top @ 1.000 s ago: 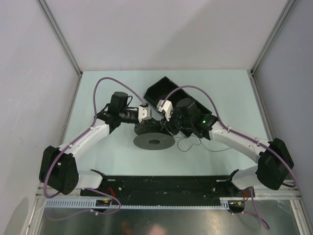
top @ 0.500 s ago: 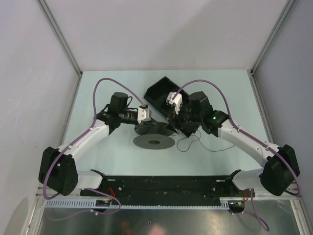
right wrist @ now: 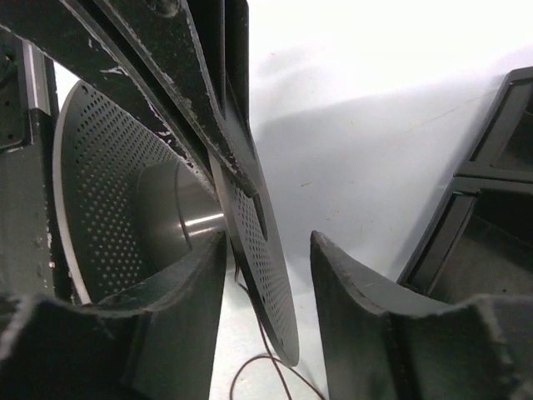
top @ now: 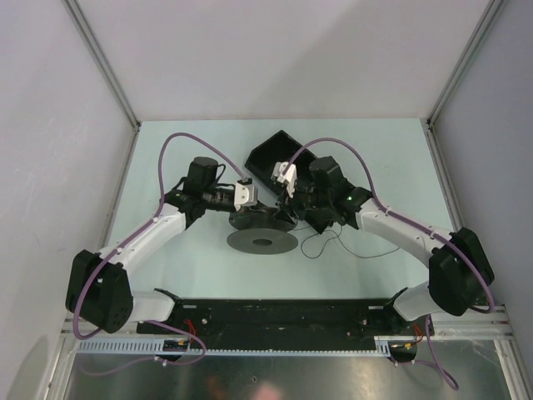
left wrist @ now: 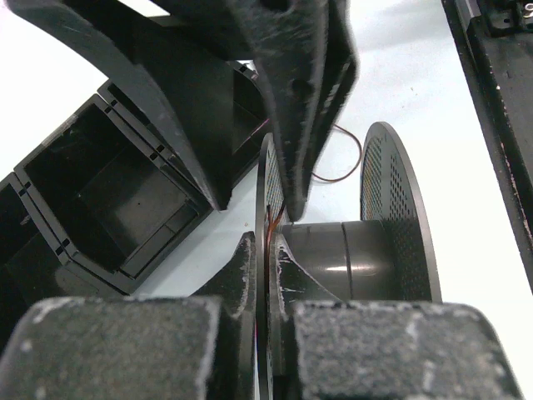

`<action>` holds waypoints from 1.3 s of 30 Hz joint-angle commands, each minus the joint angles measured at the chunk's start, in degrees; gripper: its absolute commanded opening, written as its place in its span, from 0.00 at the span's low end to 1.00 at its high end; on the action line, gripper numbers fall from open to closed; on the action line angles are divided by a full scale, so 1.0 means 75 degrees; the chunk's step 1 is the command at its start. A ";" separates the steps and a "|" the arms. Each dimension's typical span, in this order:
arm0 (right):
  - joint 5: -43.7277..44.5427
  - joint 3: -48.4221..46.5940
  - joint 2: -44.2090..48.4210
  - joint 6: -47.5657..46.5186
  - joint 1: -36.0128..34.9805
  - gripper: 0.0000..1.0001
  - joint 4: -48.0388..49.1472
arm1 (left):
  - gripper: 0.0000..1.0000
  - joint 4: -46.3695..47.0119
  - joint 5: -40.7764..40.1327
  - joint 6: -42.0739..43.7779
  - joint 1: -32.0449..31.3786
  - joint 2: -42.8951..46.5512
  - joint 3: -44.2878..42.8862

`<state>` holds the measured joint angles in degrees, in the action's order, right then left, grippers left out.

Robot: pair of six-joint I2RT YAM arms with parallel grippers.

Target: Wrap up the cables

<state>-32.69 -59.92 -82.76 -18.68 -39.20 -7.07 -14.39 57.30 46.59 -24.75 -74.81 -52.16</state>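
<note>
With the left gripper [left wrist: 266,250] pinching a flange of the dark grey round plastic spool [top: 262,242] and the right gripper [right wrist: 266,242] spread astride a flange, the thin dark wavy cable [top: 325,252], looped on the pale table [top: 391,167] just right of the spool, could be missed or snagged. Against half a second ago the right wrist has swung left toward the spool, while the left arm has not moved

Robot lab cell, plain grey walls [top: 250,50], aluminium frame posts [top: 104,62], pale green table [top: 208,137]

The left arm [top: 158,229] and right arm [top: 400,233] both reach forward and inward, wrists nearly meeting. The left gripper [left wrist: 268,271] has its fingers [left wrist: 240,279] pinched together on a spool flange [left wrist: 265,192]. The right gripper [right wrist: 266,258] holds its fingers [right wrist: 350,287] apart.
</note>
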 commanded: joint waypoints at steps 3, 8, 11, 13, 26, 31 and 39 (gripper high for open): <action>-0.0284 -0.0240 -0.0261 -0.0413 -0.0011 0.32 0.0404 | 0.00 -0.0021 -0.0116 0.0378 0.0031 0.0041 0.0054; -0.0282 -0.0239 -0.0348 -0.0453 0.0006 0.02 0.0513 | 0.00 -0.0026 -0.0120 0.0334 0.0038 0.0030 0.0064; -0.0273 -0.0243 -0.0340 -0.0500 0.0017 0.00 0.0606 | 0.08 -0.0014 -0.0177 0.0245 0.0029 -0.0030 0.0030; -0.0268 -0.0245 -0.0337 -0.0560 0.0013 0.00 0.0630 | 0.14 -0.0017 -0.0199 0.0198 0.0019 -0.0086 -0.0015; -0.0441 -0.0247 -0.0394 -0.0755 0.0036 0.00 0.0675 | 0.22 -0.0014 -0.0130 -0.0119 -0.0025 -0.0579 -0.0402; -0.0418 -0.0243 -0.0406 -0.0815 0.0040 0.00 0.0703 | 0.20 -0.0017 -0.0112 -0.0186 -0.0072 -0.0583 -0.0354; -0.0249 -0.0249 -0.0407 -0.0948 0.0005 0.00 0.0686 | 0.27 -0.0024 -0.0135 -0.0492 -0.0100 -0.0501 -0.0364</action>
<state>-35.99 -59.92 -85.54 -24.58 -39.13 -5.23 -14.28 55.75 44.93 -24.82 -78.32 -54.02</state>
